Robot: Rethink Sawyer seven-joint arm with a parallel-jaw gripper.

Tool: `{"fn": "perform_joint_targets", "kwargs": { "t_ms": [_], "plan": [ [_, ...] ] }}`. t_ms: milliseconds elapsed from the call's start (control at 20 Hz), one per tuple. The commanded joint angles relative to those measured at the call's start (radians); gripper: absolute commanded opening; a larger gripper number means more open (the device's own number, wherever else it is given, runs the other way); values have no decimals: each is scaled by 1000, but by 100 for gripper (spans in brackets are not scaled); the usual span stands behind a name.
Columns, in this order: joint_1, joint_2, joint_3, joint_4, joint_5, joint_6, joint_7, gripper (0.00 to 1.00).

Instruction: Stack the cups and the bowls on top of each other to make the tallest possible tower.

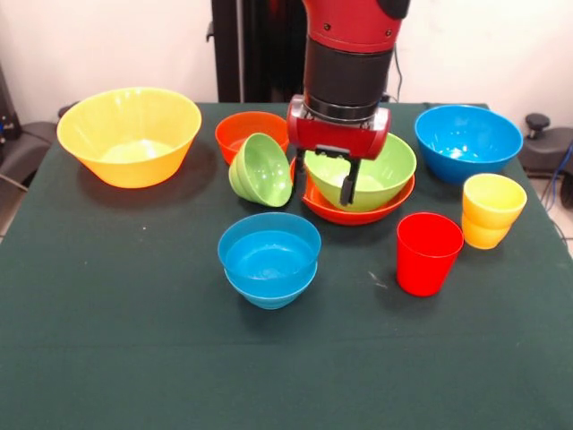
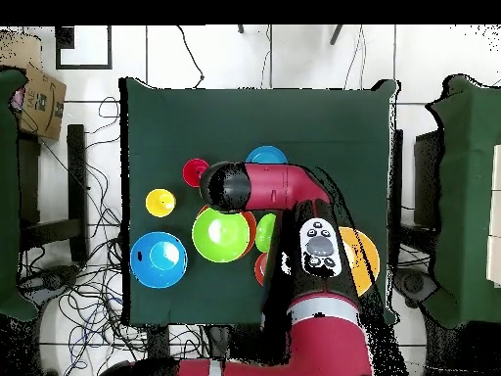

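My gripper [image 1: 324, 181] hangs open in front of a green bowl [image 1: 372, 170] that sits nested in a wide red-orange bowl [image 1: 358, 213]. One finger is in front of the green bowl's near wall, the other just to the left. A smaller green bowl [image 1: 262, 170] lies tilted on its side against a small red-orange bowl [image 1: 251, 130]. Two blue bowls [image 1: 269, 260] sit nested in front. The red cup [image 1: 428, 253] and yellow cup [image 1: 491, 210] stand upright at the right. In the overhead view the arm hides the gripper, beside the green bowl [image 2: 220, 235].
A large orange-yellow bowl [image 1: 130, 134] stands at the back left and a large blue bowl [image 1: 467, 141] at the back right. The dark green tablecloth [image 1: 134, 358] covers the table. Cables, chairs and a cardboard box [image 2: 34, 98] surround the table.
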Motion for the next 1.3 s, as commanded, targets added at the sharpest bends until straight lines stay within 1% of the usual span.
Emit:
{"fn": "perform_joint_targets", "kwargs": {
  "t_ms": [50,100,500,750,1000,1300],
  "plan": [
    [39,10,2,117,43,-63,208,100],
    [44,10,-3,124,51,-55,215,100],
    [66,35,-43,141,97,-84,238,100],
    [66,41,-54,137,117,-72,225,100],
    [67,41,-56,122,122,-66,208,100],
    [65,21,-73,124,123,-51,199,100]
  ]
}}
